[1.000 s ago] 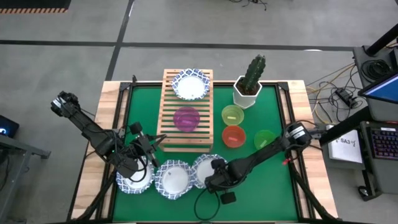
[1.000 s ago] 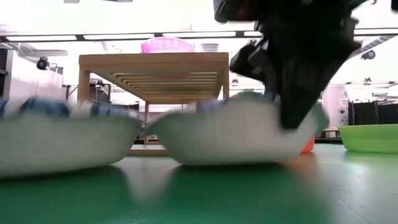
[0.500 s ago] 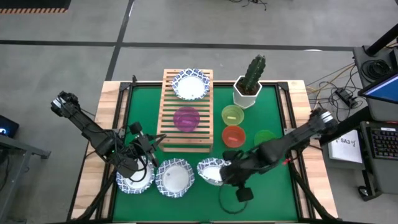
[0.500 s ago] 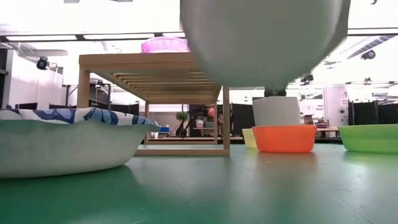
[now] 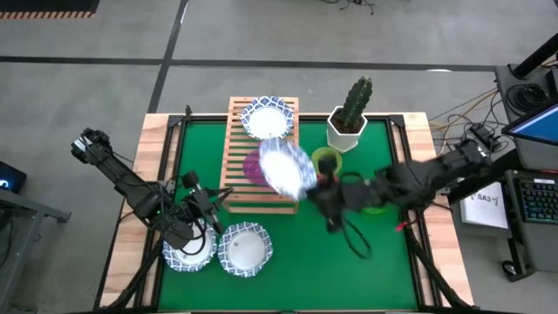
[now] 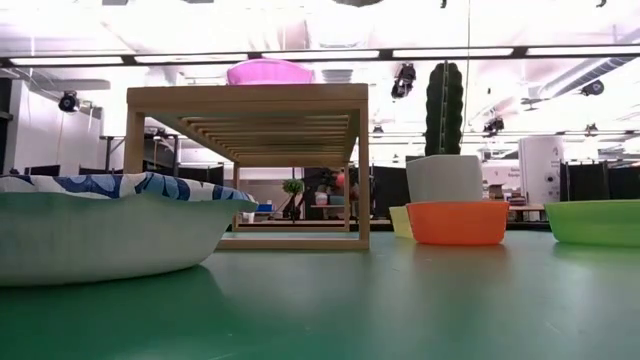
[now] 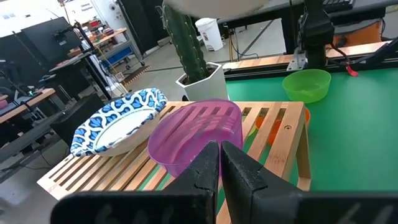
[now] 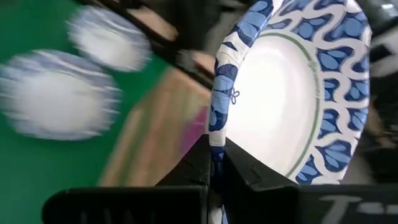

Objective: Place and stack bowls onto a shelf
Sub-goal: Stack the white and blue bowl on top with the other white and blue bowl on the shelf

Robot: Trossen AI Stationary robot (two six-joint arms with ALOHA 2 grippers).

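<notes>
I have the right gripper [image 8: 214, 163] pinched on the rim of a white paper-like bowl with a blue patterned rim [image 5: 285, 167], carried tilted above the light wooden slatted shelf [image 5: 237, 174], over the purple plastic bowl [image 7: 198, 134] near its 3 o'clock edge. I judge it light, thin and a little flexible, so an edge pinch suits it, though it may swing. The left gripper [image 7: 220, 163] is clenched and empty, at the worktop's 8 o'clock by two more patterned bowls [image 5: 245, 250]. I see no readable writing.

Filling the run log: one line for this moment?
right gripper: shut on patterned bowl, over shelf | left gripper: shut, idle
</notes>
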